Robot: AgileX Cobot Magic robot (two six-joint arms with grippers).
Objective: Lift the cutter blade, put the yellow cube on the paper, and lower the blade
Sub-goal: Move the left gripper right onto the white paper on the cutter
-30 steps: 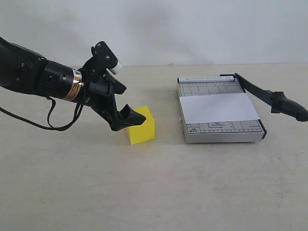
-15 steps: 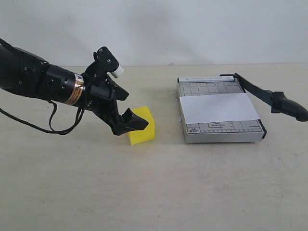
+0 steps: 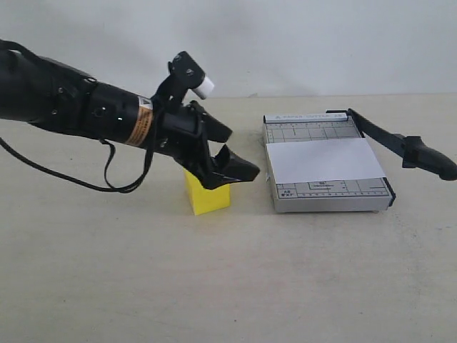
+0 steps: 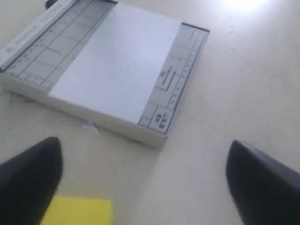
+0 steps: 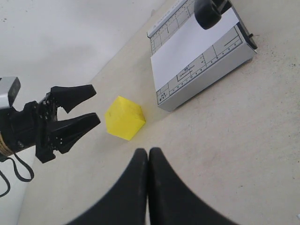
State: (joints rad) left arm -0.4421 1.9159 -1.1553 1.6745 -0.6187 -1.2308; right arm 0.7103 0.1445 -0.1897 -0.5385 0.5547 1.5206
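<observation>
Exterior view: we see the bright yellow matte cube (image 3: 208,198) just under the spread fingers of the left gripper (image 3: 235,179), not gripped; the right gripper (image 5: 148,152) has its fingers together.

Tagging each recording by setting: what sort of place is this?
Likely a robot test bench: a beige tabletop against a plain white wall, with a paper trimmer and a yellow cube staged.

across the top of your exterior view runs a plain pale grey wall (image 3: 285,43); below it you have a matte beige tabletop (image 3: 214,286). light is soft and even, with one bright glare (image 4: 243,3) on that surface in the left wrist view.
</observation>
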